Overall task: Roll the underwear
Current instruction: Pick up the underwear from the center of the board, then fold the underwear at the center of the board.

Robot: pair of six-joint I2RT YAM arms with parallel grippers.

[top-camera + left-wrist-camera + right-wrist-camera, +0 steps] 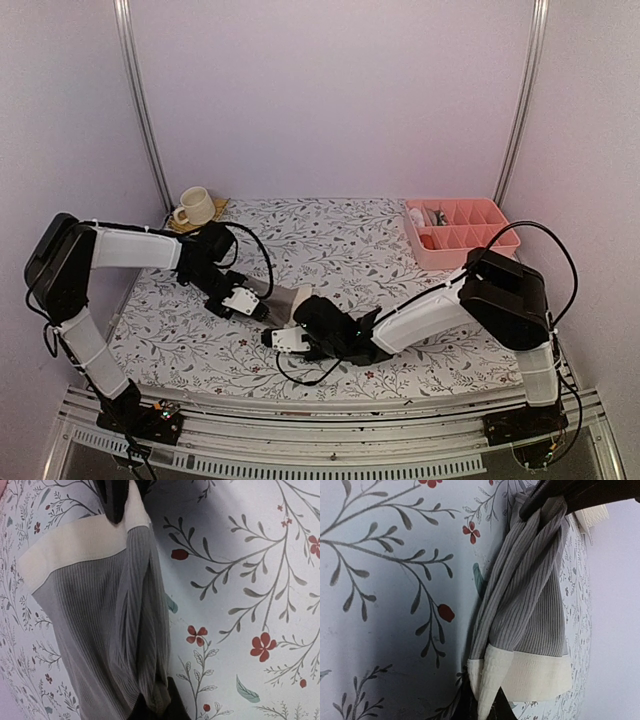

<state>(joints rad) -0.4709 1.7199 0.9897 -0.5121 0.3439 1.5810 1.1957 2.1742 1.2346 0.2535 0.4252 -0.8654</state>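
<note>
Pinched shut on the cream waistband of the taupe underwear (100, 615) with the right end effector; clamped shut on its ribbed opposite end with the left end effector. Stretched between both, near centre of the floral worktop (350, 250).

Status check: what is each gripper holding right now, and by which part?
Both hold the taupe underwear. The right gripper pinches its cream waistband; the left gripper pinches the opposite ribbed end.
</note>
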